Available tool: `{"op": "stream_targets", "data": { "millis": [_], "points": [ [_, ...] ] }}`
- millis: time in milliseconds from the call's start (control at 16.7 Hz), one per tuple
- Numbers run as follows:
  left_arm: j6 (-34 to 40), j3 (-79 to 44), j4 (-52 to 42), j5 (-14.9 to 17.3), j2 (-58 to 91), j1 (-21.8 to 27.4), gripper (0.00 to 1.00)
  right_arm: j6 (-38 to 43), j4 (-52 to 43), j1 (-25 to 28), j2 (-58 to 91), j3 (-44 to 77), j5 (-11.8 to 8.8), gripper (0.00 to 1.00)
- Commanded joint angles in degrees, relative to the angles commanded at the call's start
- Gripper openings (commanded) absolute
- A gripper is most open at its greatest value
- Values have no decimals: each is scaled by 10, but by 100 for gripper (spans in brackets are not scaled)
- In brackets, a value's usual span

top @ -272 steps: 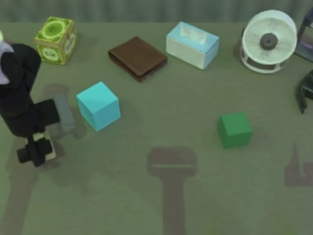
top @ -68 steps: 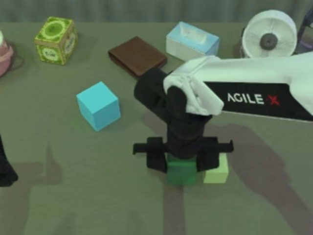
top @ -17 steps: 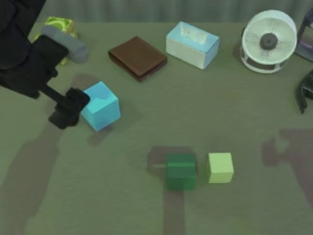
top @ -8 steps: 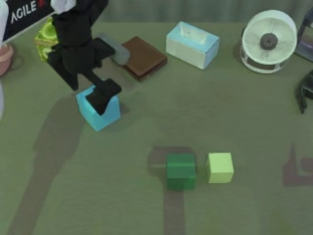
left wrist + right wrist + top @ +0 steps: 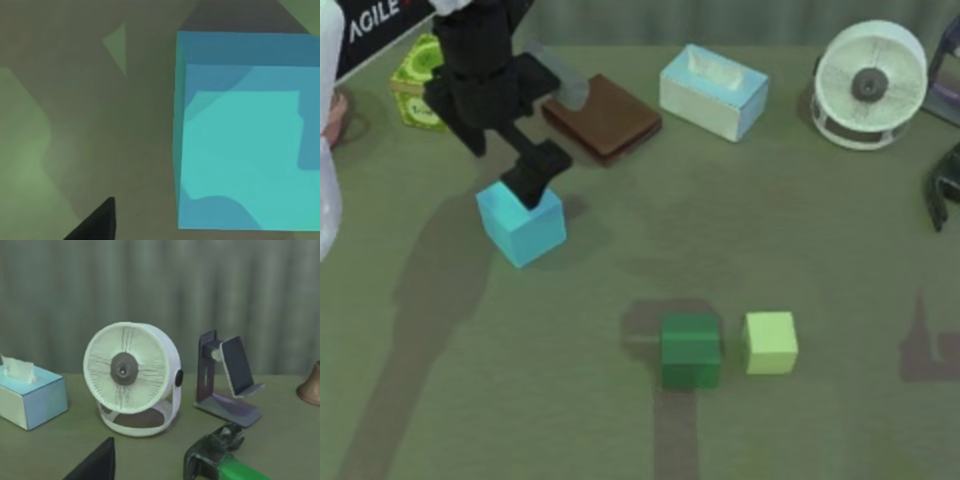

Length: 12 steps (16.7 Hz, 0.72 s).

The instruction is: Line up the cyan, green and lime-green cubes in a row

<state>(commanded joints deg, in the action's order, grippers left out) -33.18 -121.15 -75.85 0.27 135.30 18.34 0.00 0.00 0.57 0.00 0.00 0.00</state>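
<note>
The cyan cube (image 5: 520, 222) sits left of the table's middle and fills much of the left wrist view (image 5: 245, 145). My left gripper (image 5: 530, 192) hangs open right over its far top edge. One dark fingertip (image 5: 97, 224) shows beside the cube, apart from it. The green cube (image 5: 690, 350) and the lime-green cube (image 5: 771, 342) stand side by side near the front middle, a small gap between them. My right arm is parked off the right side. Only one of its fingertips (image 5: 97, 462) shows, with nothing held.
Along the back stand a patterned yellow-green box (image 5: 415, 85), a brown wallet (image 5: 605, 118), a tissue box (image 5: 712, 92) and a white fan (image 5: 870, 85). A phone stand (image 5: 225, 380) and a dark tool with a green handle (image 5: 220, 457) lie at the right edge.
My left arm swung from the cyan cube's left side to above it, then shifted slightly toward the back. Of the three cubes, only the cyan one has not moved.
</note>
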Motion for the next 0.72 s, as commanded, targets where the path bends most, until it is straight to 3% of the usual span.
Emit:
{"op": "stream_targets", "data": {
  "millis": [240, 720],
  "points": [
    [0, 22, 23, 0, 3, 0, 100, 0, 0, 0, 0, 0, 0, 100],
    [-1, 136, 176, 0, 40, -1, 100, 0, 0, 0, 0, 0, 0, 100]
  ]
}}
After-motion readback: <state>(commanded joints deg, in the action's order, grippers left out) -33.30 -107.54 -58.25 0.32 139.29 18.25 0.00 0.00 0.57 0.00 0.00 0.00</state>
